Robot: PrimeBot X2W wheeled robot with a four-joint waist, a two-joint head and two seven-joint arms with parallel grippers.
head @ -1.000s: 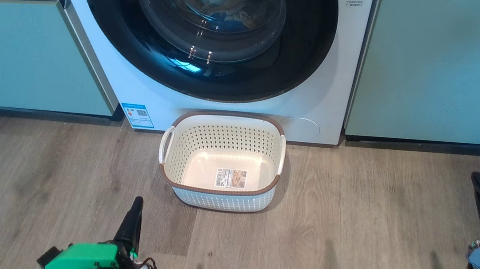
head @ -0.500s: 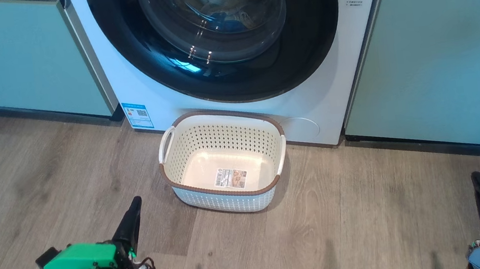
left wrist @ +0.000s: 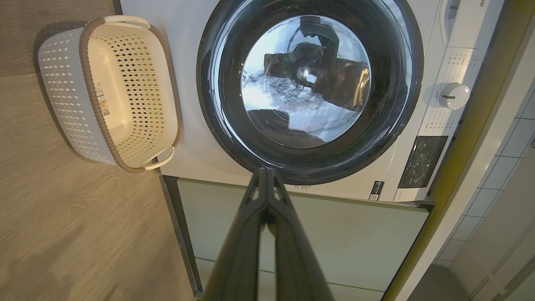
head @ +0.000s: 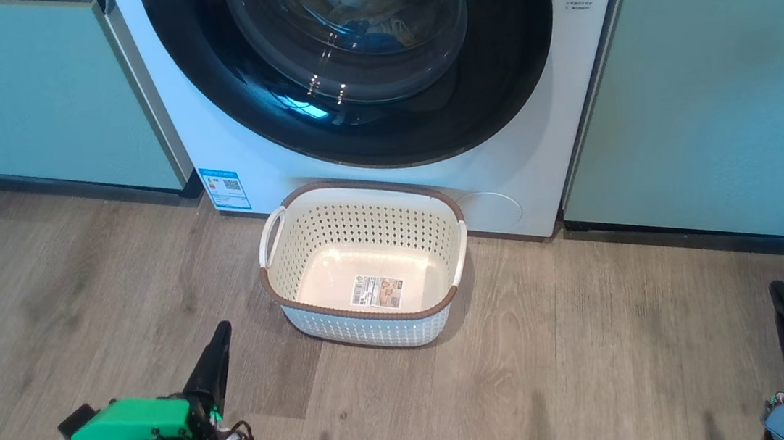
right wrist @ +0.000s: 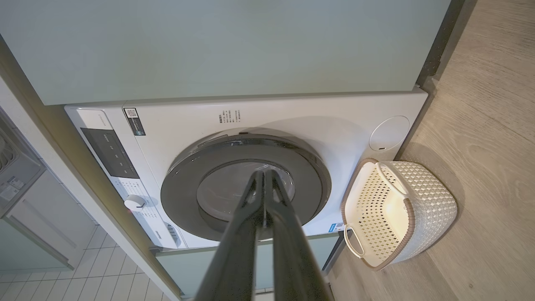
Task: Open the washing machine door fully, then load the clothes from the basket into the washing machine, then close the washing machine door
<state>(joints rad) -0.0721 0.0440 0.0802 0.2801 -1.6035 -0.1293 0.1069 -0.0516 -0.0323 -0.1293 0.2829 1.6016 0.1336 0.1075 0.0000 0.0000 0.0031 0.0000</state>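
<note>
Pale green cabinet [head: 21,91] takes the far left of the head view, above a wood-grain floor [head: 78,282]. Low in that corner the left gripper [head: 219,340] points up the picture, its two dark fingers pressed together with nothing between them.

Next comes the washing machine [head: 542,124], white, with a blue sticker [head: 224,189] low on its left front. The washing machine door [head: 243,119] lies shut against the front. Behind its glass the clothes [head: 379,32] show as a dim heap of cream and blue inside the drum.

The basket [head: 365,315] stands upright on the floor just in front of the washer, below the door, with a label [head: 376,291] on its floor.

Further right a second green cabinet [head: 711,70] adjoins the machine. In the lower right corner the right gripper [head: 783,299] points upward, fingers closed tight and pinching nothing.
</note>
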